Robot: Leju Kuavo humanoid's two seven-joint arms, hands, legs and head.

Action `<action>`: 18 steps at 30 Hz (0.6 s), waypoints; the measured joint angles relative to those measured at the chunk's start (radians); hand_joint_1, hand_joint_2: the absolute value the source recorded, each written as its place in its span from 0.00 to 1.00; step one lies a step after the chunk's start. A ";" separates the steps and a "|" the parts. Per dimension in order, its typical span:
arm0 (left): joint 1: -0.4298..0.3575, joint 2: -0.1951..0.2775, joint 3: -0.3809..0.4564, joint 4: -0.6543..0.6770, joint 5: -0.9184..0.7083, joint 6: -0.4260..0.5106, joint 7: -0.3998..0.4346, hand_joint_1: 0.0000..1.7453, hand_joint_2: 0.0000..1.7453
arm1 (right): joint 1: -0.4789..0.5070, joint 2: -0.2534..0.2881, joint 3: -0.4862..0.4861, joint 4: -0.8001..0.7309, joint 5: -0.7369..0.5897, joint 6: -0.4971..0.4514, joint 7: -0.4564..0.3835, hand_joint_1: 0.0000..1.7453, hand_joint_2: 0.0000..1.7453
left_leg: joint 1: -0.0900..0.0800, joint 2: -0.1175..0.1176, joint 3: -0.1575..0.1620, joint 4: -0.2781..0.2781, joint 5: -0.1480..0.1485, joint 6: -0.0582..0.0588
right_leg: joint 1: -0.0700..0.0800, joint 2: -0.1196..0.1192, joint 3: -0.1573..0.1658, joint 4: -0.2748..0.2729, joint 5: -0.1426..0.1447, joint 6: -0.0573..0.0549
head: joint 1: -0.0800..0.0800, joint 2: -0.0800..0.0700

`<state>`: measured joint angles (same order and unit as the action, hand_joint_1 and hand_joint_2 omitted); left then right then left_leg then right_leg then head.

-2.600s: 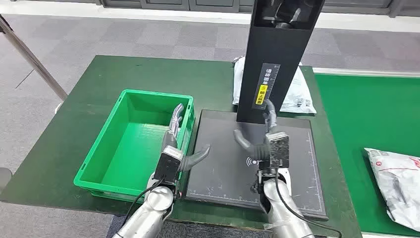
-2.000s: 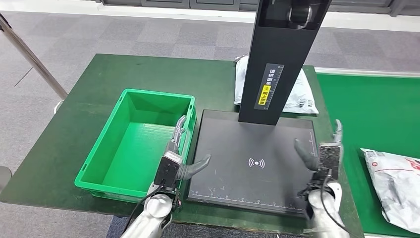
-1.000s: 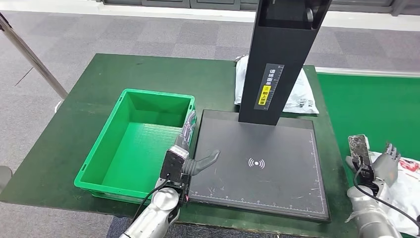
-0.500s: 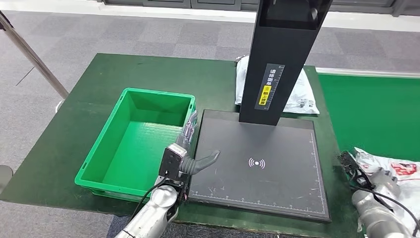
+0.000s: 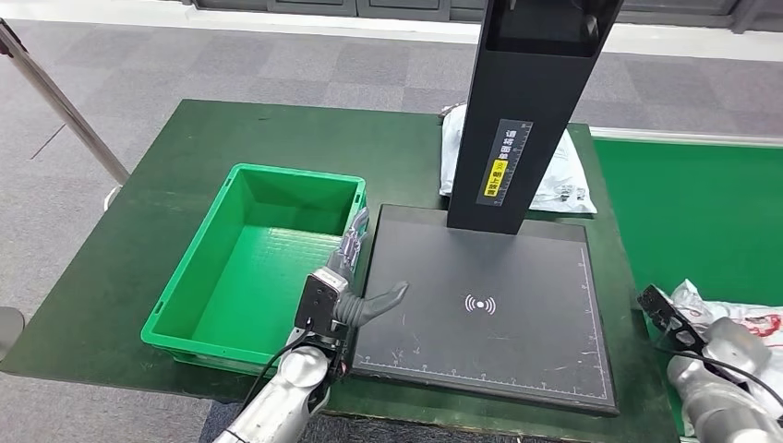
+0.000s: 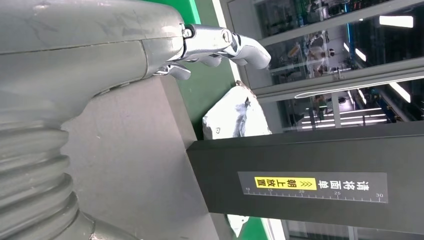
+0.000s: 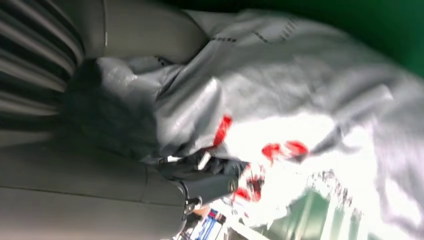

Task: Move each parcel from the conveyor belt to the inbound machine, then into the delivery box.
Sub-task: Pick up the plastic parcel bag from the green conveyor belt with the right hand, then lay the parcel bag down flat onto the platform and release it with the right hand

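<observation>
The left hand [image 5: 343,288] hovered empty, fingers apart, between the green box [image 5: 189,305] and the scanner plate [image 5: 517,323]. Right of the plate, on the green belt [image 5: 702,203], the right hand [image 5: 729,346] pressed into the parcel [image 5: 752,314], fingers digging into its folds; whether the grip had closed could not be told. A sound pick would likely gather enough slack film before lifting, then lay the bag flat on the plate. The parcel was a soft, crumpled grey bag with red-and-white print.
</observation>
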<state>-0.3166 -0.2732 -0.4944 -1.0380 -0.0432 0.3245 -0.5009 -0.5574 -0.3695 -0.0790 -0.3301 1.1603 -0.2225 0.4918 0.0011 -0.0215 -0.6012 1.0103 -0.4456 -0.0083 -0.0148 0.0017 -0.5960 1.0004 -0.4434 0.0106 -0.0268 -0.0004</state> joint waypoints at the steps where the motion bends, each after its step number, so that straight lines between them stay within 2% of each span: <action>1: 0.002 0.001 0.000 -0.005 -0.002 0.002 0.004 0.00 1.00 | 0.000 0.003 0.000 -0.002 0.007 -0.037 -0.023 1.00 1.00 | 0.000 0.000 0.000 0.000 0.000 0.000 | 0.000 0.000 0.000 0.000 0.000 0.000 | 0.000 0.000; 4: 0.006 0.006 0.000 -0.017 -0.007 0.014 0.010 0.00 1.00 | -0.002 0.022 0.000 -0.020 0.020 -0.152 -0.111 1.00 1.00 | 0.000 0.001 -0.001 0.000 0.000 0.000 | 0.000 0.001 -0.001 0.001 0.000 0.000 | 0.000 0.000; 7: 0.008 0.008 0.000 -0.023 -0.010 0.022 0.011 0.00 1.00 | -0.006 0.047 0.000 -0.050 0.015 -0.216 -0.180 1.00 1.00 | 0.000 0.003 0.000 0.000 0.000 0.000 | 0.000 0.003 -0.002 0.001 0.000 -0.001 | 0.000 0.000; 12: 0.011 0.008 0.000 -0.030 -0.014 0.025 0.012 0.00 1.00 | -0.015 0.082 0.000 -0.096 0.007 -0.244 -0.217 1.00 1.00 | 0.000 -0.001 -0.001 0.000 0.002 -0.001 | 0.000 -0.001 -0.002 0.002 0.000 -0.001 | 0.000 0.000; 18: 0.015 0.009 0.000 -0.035 -0.016 0.028 0.013 0.00 1.00 | -0.017 0.099 -0.002 -0.120 -0.008 -0.254 -0.243 1.00 1.00 | 0.000 -0.001 -0.002 0.000 0.002 -0.001 | 0.000 -0.001 -0.003 0.001 0.000 0.000 | 0.000 0.000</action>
<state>-0.3013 -0.2646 -0.4944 -1.0729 -0.0589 0.3520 -0.4883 -0.5740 -0.2701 -0.0806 -0.4503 1.1528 -0.4762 0.2491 0.0010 -0.0224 -0.6033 1.0101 -0.4440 -0.0091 -0.0150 0.0010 -0.5988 1.0018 -0.4432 0.0102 -0.0267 -0.0004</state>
